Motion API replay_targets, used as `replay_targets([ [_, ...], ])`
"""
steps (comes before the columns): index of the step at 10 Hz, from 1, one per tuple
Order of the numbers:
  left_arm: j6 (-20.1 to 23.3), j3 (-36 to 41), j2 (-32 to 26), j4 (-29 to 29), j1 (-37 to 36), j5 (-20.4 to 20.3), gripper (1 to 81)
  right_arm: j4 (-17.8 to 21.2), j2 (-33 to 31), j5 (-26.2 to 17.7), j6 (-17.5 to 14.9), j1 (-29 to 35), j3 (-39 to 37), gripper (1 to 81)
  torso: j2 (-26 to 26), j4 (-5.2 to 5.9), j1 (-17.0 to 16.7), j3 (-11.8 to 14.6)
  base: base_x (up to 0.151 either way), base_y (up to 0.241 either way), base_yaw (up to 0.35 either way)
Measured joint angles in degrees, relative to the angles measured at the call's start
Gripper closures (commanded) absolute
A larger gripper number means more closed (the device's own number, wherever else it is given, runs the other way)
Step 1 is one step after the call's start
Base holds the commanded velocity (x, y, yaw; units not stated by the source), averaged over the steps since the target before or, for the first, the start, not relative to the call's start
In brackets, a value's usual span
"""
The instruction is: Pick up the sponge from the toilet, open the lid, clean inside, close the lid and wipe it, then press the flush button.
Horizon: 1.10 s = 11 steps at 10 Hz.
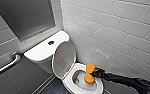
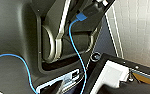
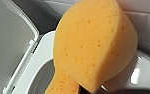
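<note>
Over the open bowl of the white toilet (image 1: 67, 80), the right pincer (image 1: 93, 73) is clamped on the waist of the orange-yellow sponge (image 1: 89, 73), squeezing it into an hourglass shape, its lower end down inside the bowl by the rim nearest the white tiled wall (image 1: 111, 30). The lid (image 1: 63, 58) stands raised, leaning back against the tank (image 1: 41, 51), where the dark flush button (image 1: 51, 42) sits in the middle of the flat top. At the far side, a metal grab bar (image 1: 6, 66) runs along the grey wall, with dark floor (image 1: 53, 88) beside the bowl.
</note>
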Motion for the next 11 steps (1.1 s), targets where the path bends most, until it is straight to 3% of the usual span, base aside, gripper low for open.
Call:
replay_targets([
  [3, 0.11, 0.09, 0.28, 0.02, 0.00, -0.02, 1.0, 0.72, -8.02, 3.47, 1.23, -4.16, 8.19, 81.1, 0.00, 0.00, 0.00, 0.00, 0.000, 0.000, 0.000],
  [5, 0.13, 0.11, 0.28, 0.02, 0.02, -0.02, 1.0, 1.33, -12.21, 9.61, 2.39, -7.96, 12.57, 81.1, 0.00, 0.00, 0.00, 0.00, 0.000, 0.000, 0.000],
  [7, 0.13, 0.11, 0.33, 0.02, 0.00, -0.02, 1.0, 1.46, -16.15, 12.14, 3.04, -11.00, 17.57, 81.1, 0.00, 0.00, 0.00, 0.00, 0.000, 0.000, 0.000],
  [11, 1.54, 0.23, 1.35, 0.07, 0.00, -0.04, 1.0, 1.44, -24.83, 10.13, 3.39, -15.02, 28.95, 81.1, 0.00, 0.00, 0.00, 0.00, 0.000, 0.000, 0.000],
])
